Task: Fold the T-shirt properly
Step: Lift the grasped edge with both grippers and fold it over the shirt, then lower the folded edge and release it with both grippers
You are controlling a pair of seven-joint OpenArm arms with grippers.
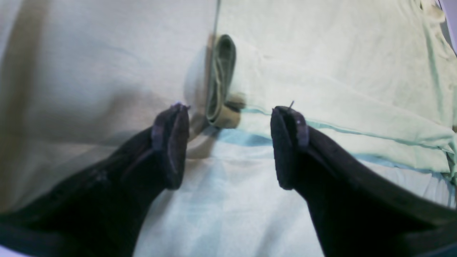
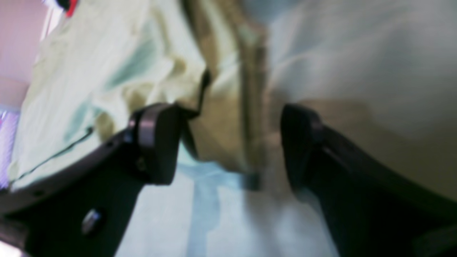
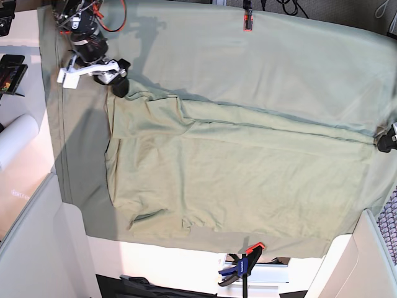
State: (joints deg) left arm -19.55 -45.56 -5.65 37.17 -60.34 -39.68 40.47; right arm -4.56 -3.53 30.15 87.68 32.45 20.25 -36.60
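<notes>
Now T-shirt (image 3: 236,180) lying spread on table cloth (image 3: 291,56); left gripper (image 1: 228,146) hanging released beside folded edge; right gripper (image 2: 228,146) gaping likewise, grasping nothing.

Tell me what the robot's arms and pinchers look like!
Both pinchers are black. The left gripper has two thick, curved fingers with flat rounded pads. The right gripper looks the same, with a small silver screw on one finger. From above, the right arm shows black and silver parts, a white piece and red cables.

pale yellow-green T-shirt (image 3: 236,180), grey-green table cloth (image 3: 279,56), blk jaws, orange/blue clamp (image 3: 243,264)
</notes>
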